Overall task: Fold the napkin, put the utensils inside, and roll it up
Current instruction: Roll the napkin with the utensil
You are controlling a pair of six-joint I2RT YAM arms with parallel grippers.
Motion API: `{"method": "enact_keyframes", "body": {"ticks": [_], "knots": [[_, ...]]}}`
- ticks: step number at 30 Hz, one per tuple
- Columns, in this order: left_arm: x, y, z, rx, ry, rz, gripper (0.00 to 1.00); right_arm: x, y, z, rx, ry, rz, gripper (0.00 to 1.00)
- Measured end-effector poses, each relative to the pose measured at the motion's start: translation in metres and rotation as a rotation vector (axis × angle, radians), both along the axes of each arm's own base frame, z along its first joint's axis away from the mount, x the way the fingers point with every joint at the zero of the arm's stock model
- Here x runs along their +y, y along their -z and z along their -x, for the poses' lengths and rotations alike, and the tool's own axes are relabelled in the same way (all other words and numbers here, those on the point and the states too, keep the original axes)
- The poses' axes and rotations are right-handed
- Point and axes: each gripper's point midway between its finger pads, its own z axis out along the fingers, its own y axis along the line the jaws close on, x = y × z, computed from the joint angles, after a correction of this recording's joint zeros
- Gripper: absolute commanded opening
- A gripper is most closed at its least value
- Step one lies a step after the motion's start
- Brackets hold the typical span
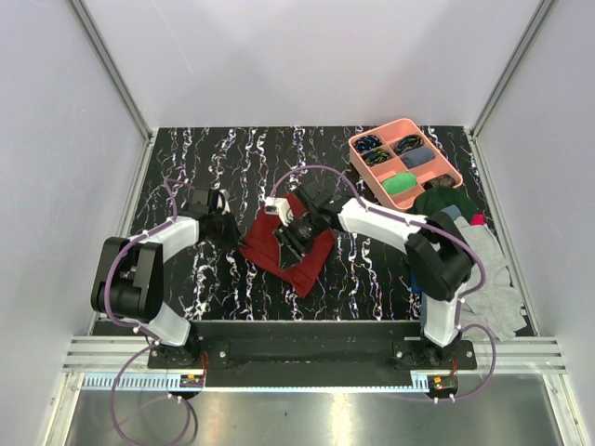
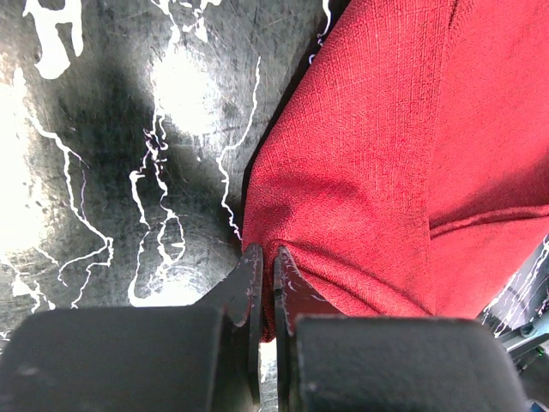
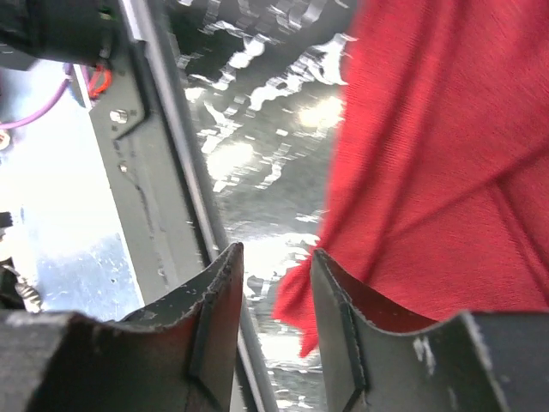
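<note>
Folded maroon napkin [image 1: 312, 268] lies diamond-wise on the marbled desk [image 1: 372, 279], one corner pointing near. Left gripper [image 2: 268, 262] pinches its left corner; right gripper [image 3: 274, 257] is spread.

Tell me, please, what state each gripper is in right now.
Left gripper: closed, pinching the edge of the dark red cloth napkin.
Right gripper: open, jaws apart beside the napkin, holding nothing.

Napkin [image 1: 263, 246]: a plain dark red woven cloth, lying bunched and partly folded over itself near the middle of the black, white-veined table [image 1: 372, 269]. Its outline is an irregular diamond with one corner pointing toward the near edge. Close up, the napkin [image 2: 360, 172] shows long soft creases. One loose corner [image 3: 296, 309] lies on the tabletop.
</note>
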Motion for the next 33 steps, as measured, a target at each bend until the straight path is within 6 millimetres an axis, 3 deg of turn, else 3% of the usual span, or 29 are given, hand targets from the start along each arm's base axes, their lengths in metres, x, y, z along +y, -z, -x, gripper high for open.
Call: {"method": "enact_keyframes", "body": {"ticks": [4,8,11,22,33], "knots": [[0.0,0.0,-0.001,0.0,0.0,0.0,0.0,0.014,-0.016,0.027,-0.042,-0.045,0.003,0.47],[0.0,0.0,-0.001,0.0,0.0,0.0,0.0,0.02,0.001,0.071,-0.014,-0.109,0.077,0.47],[0.0,0.0,-0.001,-0.001,0.0,0.0,0.0,0.015,0.02,0.086,0.007,-0.121,0.146,0.46],[0.0,0.0,-0.001,-0.003,0.004,-0.001,0.0,-0.013,0.066,0.077,-0.033,-0.068,0.349,0.46],[0.0,0.0,-0.001,-0.006,0.01,-0.003,0.0,-0.029,0.072,0.047,-0.19,-0.025,0.462,0.46]]}}
